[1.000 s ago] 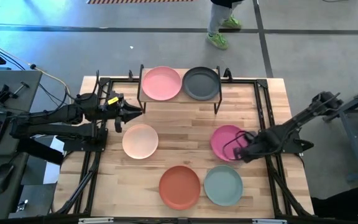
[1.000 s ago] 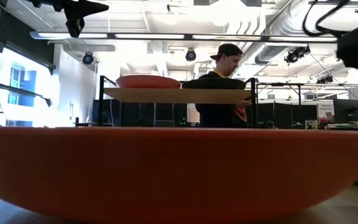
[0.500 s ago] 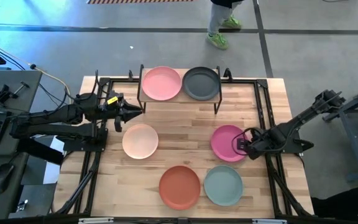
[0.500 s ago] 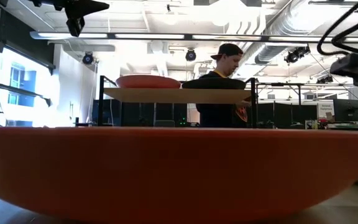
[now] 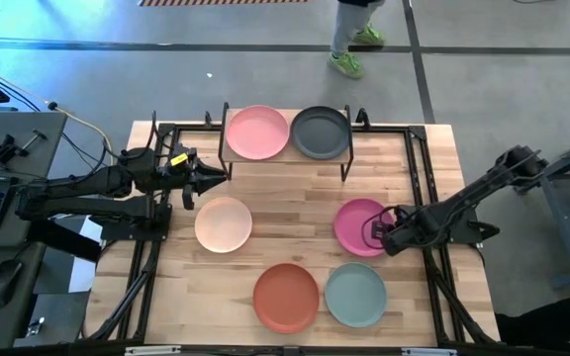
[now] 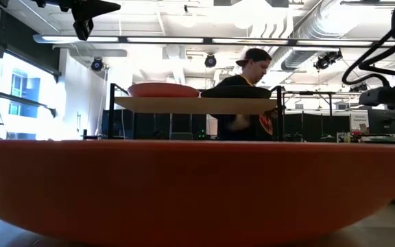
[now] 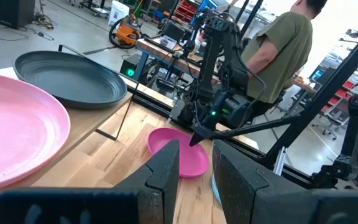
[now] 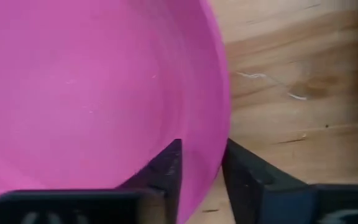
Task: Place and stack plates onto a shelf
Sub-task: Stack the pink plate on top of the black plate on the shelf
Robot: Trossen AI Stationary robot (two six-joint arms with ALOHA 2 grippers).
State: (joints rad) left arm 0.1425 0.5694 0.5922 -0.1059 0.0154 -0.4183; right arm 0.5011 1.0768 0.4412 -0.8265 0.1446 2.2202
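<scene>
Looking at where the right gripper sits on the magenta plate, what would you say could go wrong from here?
The right gripper straddles only the thin rim of the magenta plate, one finger inside and one outside, so the plate may tilt or slip when lifted. The shelf already holds the pale pink plate and dark grey plate, so an off-centre stack could slide off.

pale pink plate (image 5: 257, 133) and dark grey plate (image 5: 321, 132) flat, side by side on shelf (image 5: 285, 158) | cream (image 5: 224, 223), magenta (image 5: 359, 227), orange-red (image 5: 286, 297), pale teal (image 5: 355, 295) plates flat on tabletop
</scene>
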